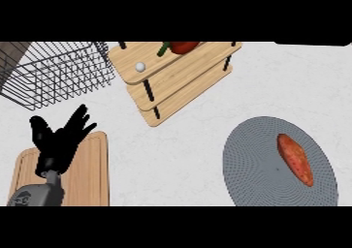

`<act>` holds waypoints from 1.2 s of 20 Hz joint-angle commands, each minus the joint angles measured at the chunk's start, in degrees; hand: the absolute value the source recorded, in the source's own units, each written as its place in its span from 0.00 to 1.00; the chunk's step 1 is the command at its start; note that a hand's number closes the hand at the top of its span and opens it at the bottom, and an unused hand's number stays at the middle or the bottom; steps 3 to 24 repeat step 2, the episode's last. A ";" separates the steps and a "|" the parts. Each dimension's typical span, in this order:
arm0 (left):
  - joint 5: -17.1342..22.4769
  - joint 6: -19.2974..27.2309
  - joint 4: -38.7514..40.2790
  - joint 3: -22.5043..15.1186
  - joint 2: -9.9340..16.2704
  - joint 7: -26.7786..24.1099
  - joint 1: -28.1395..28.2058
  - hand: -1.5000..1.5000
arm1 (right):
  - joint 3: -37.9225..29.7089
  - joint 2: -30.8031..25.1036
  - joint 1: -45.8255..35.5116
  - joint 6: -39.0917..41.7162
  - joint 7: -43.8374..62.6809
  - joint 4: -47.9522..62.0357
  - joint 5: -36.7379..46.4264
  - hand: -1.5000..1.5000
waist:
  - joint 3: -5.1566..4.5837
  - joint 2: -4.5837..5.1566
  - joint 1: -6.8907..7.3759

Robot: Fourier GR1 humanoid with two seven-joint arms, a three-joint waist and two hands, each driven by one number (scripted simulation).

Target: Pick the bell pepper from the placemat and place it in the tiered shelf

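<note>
A red bell pepper (183, 47) with a green stem lies on the top board of the wooden tiered shelf (180, 77), at the upper edge of the head view. The round grey placemat (257, 164) at the lower right carries an orange sweet potato (295, 159). My left hand (58, 139) stands open at the lower left, fingers spread upward, over a wooden cutting board. It holds nothing. My right hand does not show.
A black wire basket (53, 72) stands at the upper left, beside the shelf. A small white ball (139, 66) rests on the shelf's top board. A wooden cutting board (89, 172) lies under my left forearm. White counter spreads between board and placemat.
</note>
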 commanded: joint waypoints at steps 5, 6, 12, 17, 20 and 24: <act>1.06 -1.51 0.11 0.54 1.16 2.18 1.31 0.50 | -0.92 -6.45 2.45 7.07 -2.42 2.16 -0.80 0.00 | -0.33 0.40 0.79; 1.06 -1.51 0.11 0.54 1.16 2.18 1.31 0.50 | -0.92 -6.45 2.45 7.07 -2.42 2.16 -0.80 0.00 | -0.33 0.40 0.79; 1.06 -1.51 0.11 0.54 1.16 2.18 1.31 0.50 | -0.92 -6.45 2.45 7.07 -2.42 2.16 -0.80 0.00 | -0.33 0.40 0.79; 1.06 -1.51 0.11 0.54 1.16 2.18 1.31 0.50 | -0.92 -6.45 2.45 7.07 -2.42 2.16 -0.80 0.00 | -0.33 0.40 0.79; 1.06 -1.51 0.11 0.54 1.16 2.18 1.31 0.50 | -0.92 -6.45 2.45 7.07 -2.42 2.16 -0.80 0.00 | -0.33 0.40 0.79; 1.06 -1.51 0.11 0.54 1.16 2.18 1.31 0.50 | -0.92 -6.45 2.45 7.07 -2.42 2.16 -0.80 0.00 | -0.33 0.40 0.79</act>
